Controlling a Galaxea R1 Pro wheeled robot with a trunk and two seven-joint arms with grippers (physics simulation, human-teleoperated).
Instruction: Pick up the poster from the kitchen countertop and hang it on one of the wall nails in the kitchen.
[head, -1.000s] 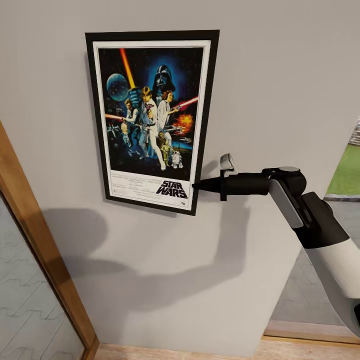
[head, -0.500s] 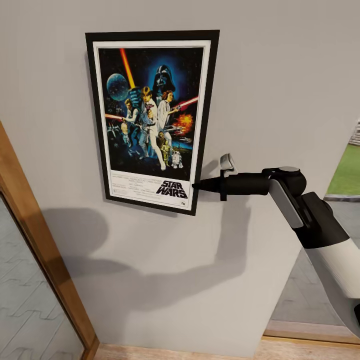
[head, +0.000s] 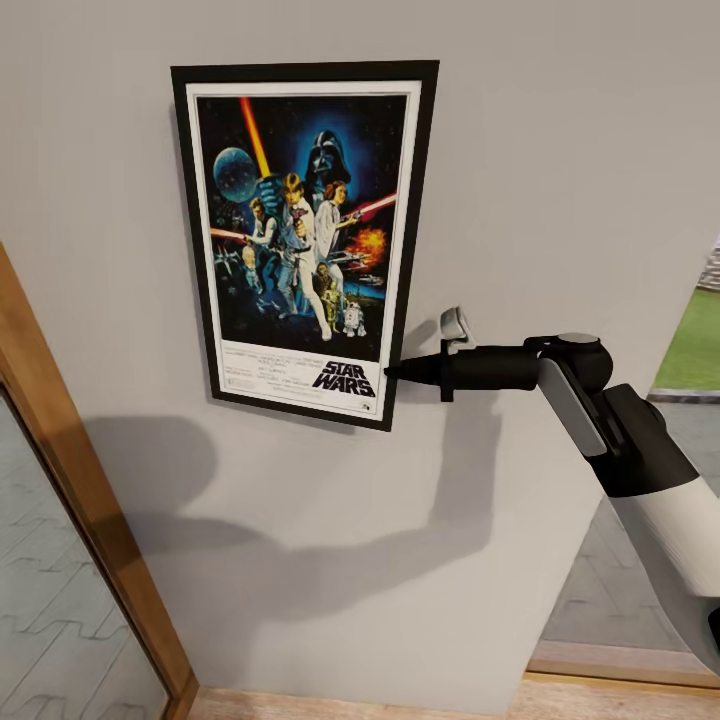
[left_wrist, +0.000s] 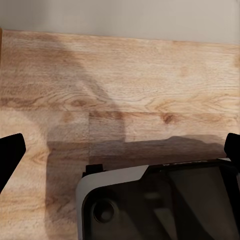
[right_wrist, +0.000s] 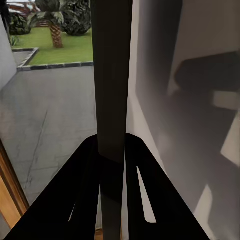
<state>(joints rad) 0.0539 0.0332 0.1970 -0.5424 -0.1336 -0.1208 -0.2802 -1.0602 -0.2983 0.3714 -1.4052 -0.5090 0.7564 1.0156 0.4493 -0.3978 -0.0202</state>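
The poster (head: 300, 230), black-framed with a white border and Star Wars art, is held upright just in front of the off-white wall (head: 560, 150) in the head view. My right gripper (head: 395, 372) reaches in from the right and is shut on the poster's right edge near its lower corner. The right wrist view shows the dark frame edge (right_wrist: 111, 75) pinched between the two black fingers of that gripper (right_wrist: 111, 160). No wall nail shows; the poster covers the wall behind it. My left gripper (left_wrist: 120, 150) hangs open above the wood floor, fingers far apart.
A wood window frame (head: 60, 450) slants down the left side with glass beyond it. To the right the wall ends at an opening onto paving and grass (head: 695, 340). Pale plank floor (head: 400, 705) runs along the wall's foot. My own base (left_wrist: 160, 200) sits below the left gripper.
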